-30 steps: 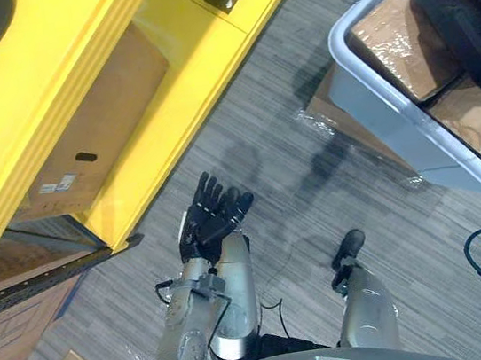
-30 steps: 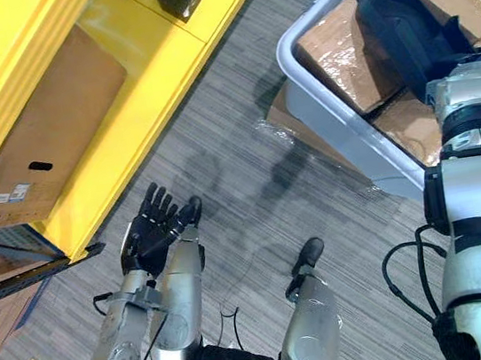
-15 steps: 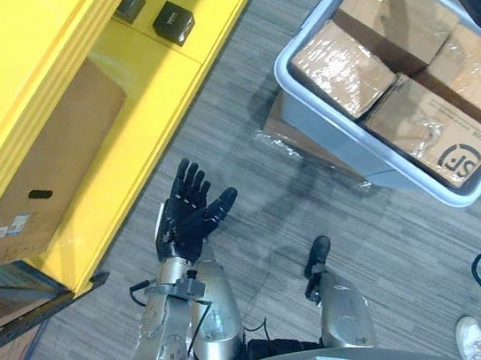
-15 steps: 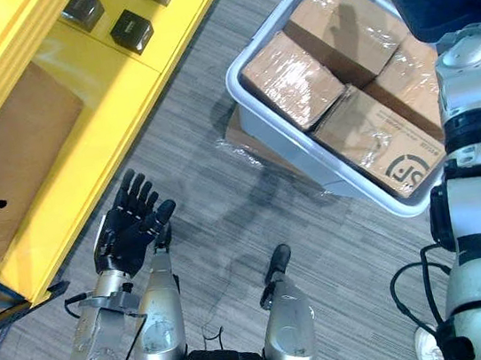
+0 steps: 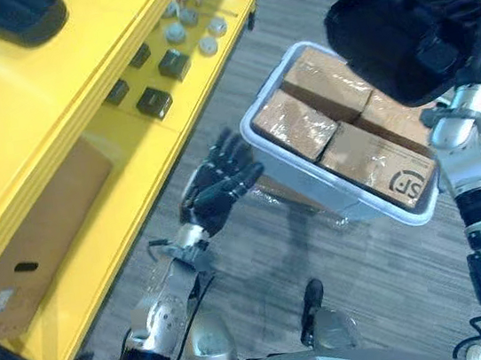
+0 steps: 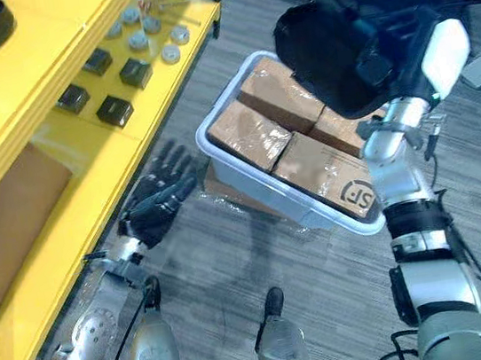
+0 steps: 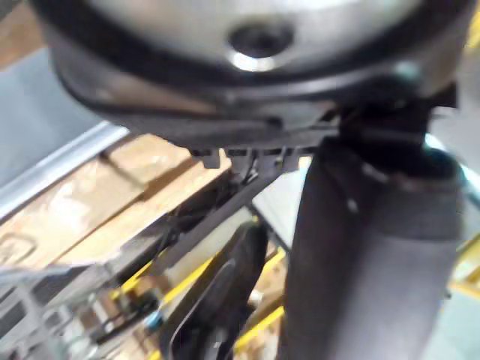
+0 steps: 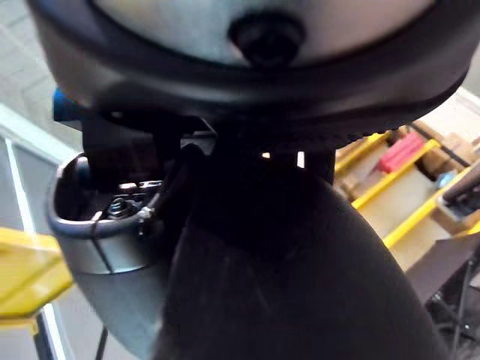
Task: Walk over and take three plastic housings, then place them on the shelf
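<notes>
The black plastic housing [image 6: 322, 43] is up in the air above the grey tub [image 5: 337, 200]. It covers most of the right hand [image 6: 410, 76] behind it, so how this hand grips I cannot tell. The left hand [image 5: 222, 185] is empty and spread wide, just beside the tub wall that faces the yellow shelf [image 5: 80, 122]. Wrapped cardboard boxes [image 5: 300, 127] lie in the tub. On the shelf top, well apart from the tub, two dark shapes [image 5: 15, 13] are cut off and hard to identify
</notes>
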Motion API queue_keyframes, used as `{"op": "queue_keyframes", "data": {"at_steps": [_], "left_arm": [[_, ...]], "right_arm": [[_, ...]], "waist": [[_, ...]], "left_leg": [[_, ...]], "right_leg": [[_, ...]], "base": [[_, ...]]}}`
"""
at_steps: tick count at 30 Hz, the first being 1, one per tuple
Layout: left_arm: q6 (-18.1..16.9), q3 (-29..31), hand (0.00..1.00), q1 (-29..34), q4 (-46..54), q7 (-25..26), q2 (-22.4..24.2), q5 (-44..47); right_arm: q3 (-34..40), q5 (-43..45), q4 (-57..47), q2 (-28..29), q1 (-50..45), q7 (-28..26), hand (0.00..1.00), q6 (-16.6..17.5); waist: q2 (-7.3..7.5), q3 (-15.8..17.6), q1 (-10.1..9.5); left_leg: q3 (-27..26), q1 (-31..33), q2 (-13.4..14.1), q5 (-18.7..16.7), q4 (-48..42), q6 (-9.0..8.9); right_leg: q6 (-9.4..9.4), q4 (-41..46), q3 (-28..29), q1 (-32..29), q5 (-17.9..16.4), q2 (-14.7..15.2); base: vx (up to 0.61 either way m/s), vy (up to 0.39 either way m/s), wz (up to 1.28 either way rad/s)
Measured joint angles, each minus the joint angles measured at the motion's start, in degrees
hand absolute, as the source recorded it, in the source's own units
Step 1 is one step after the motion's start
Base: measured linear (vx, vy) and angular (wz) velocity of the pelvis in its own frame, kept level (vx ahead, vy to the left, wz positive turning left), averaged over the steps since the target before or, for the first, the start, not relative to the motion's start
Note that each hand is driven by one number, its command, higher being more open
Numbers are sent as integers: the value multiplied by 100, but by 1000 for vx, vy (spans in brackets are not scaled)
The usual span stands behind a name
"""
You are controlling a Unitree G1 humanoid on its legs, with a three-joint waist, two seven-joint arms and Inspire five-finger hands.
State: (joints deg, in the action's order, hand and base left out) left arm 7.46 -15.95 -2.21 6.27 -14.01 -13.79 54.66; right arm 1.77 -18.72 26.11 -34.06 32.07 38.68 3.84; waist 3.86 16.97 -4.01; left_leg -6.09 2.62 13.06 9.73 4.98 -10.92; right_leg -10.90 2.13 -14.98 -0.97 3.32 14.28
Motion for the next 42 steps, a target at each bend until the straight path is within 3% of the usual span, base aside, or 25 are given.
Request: {"op": "queue_keyframes", "data": {"at_steps": [4, 6, 9, 14, 18, 26, 32, 37, 38, 42], "left_arm": [[707, -380, 100, -567, -812, 27, 208, 612], [1107, -630, 100, -823, -1499, 234, 355, 840], [1521, -854, 100, -998, -2018, 678, 474, 1218], [1737, -1181, 100, -1116, -2445, 1314, 502, 1935], [1381, -1257, 100, -1338, -2612, 1474, 561, 2865], [243, -993, 100, -1850, -2736, 1392, 736, 4730], [-146, -736, 100, -1969, -2891, 1264, 742, 5537], [-159, -677, 100, -1969, -2895, 1276, 740, 5568], [-154, -677, 0, -1969, -2895, 1281, 741, 5568], [-28, -680, 0, -1969, -2896, 1244, 742, 5545]], "right_arm": [[-17, -580, -367, 283, -306, -3, 0, 363], [-21, -777, -648, 338, -505, 2, 0, 571], [-27, -827, -995, 338, -670, 3, 0, 716], [-259, -1034, -1221, 350, -911, -76, 0, 879], [-528, -1269, -1231, 600, -1029, -219, 0, 1077], [-996, -1480, -1243, 976, -1390, -429, 0, 1350], [-1073, -1479, -1243, 982, -1390, -445, 0, 1461], [-1167, -1467, -1244, 983, -1393, -448, 0, 1714], [-1184, -1463, -1244, 983, -1393, -448, 0, 1738], [-1328, -1456, -1254, 985, -1401, -451, 0, 1811]], "waist": [[-4, -359, 194], [-7, -584, 385], [-2, -614, 506], [1, -807, 589], [2, -833, 579], [8, -905, 628], [3, -908, 683], [-37, -931, 713], [-47, -936, 715], [-100, -967, 717]], "left_leg": [[-243, -144, 135, -37, 12, -48], [-316, -167, 171, -47, 12, -59], [-434, -308, 171, -69, 12, -62], [-485, -331, 168, -76, 12, -66], [-535, -397, 164, -74, 10, -65], [-602, -531, 155, -81, -4, -70], [-610, -584, 147, -82, -6, -69], [-609, -622, 128, -109, -6, -67], [-609, -622, 127, -111, -6, -67], [-609, -622, 122, -118, -8, -68]], "right_leg": [[44, -231, 173, 44, 139, -145], [55, -316, 221, 43, 192, -187], [53, -339, 324, 101, 224, -187], [54, -405, 373, 105, 278, -188], [51, -417, 426, 136, 311, -186], [42, -420, 493, 207, 328, -181], [42, -422, 507, 247, 337, -175], [40, -445, 499, 302, 337, -156], [40, -446, 498, 303, 337, -154], [39, -464, 495, 312, 338, -152]], "base": [[-15, -28, -31], [-36, -32, -21], [-26, -6, -20], [-27, -2, -6], [-16, 2, -5], [-7, 1, -3], [-3, 0, -1], [0, 0, 0], [0, 0, 0], [0, 0, 0]]}}
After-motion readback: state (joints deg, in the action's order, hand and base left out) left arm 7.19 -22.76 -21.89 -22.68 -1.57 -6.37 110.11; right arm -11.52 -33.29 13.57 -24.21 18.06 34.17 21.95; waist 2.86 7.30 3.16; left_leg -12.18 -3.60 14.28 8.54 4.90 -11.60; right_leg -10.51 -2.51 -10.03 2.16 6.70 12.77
